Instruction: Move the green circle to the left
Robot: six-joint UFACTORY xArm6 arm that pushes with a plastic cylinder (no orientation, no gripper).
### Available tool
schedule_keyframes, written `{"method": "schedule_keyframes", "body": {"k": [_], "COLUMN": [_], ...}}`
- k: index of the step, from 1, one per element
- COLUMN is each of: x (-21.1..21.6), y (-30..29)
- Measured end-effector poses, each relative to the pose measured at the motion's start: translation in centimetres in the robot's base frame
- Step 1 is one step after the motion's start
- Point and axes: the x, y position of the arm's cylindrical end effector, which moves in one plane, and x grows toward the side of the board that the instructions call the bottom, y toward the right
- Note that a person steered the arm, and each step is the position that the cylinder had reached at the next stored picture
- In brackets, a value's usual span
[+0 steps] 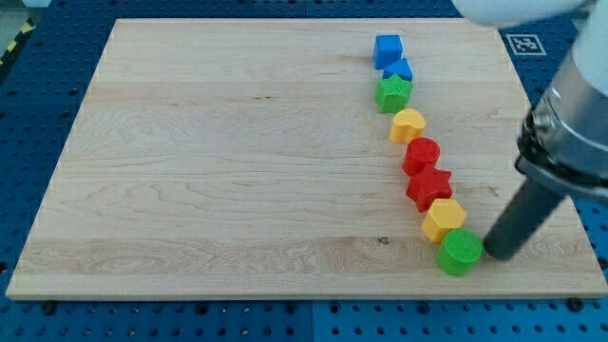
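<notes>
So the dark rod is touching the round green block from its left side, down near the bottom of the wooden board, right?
Not quite. The camera view shows my tip on the view's right of the round green block, not its left. The rest holds: they sit near the wooden board's bottom edge.

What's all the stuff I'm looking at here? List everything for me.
Wooden board: one, light wood, on a blue pegged table.
Blue cube: one, top of the line of blocks.
Blue block: one, just below it.
Green block: one, star-like, next down.
Yellow heart: one, mid-line.
Red block: one, rounded.
Red star: one, below it.
Yellow hexagon: one, near the bottom.
Green circle: one, bottom of the line.
My tip: one, dark rod, just right of the green circle.
</notes>
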Motion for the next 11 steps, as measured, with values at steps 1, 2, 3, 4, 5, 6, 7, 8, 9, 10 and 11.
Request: {"method": "schedule_keyframes", "body": {"k": [1, 2, 3, 4, 5, 6, 7, 8, 9, 10, 11], "x": [0.9, 1.2, 1.1, 0.0, -0.9, -0.9, -0.9, -0.3, 1.9, 2.0, 2.0], "y": [0.0, 0.0, -1.0, -1.6, -3.7, -6.6, -9.4, -11.0, -11.0, -13.4, -16.7]}}
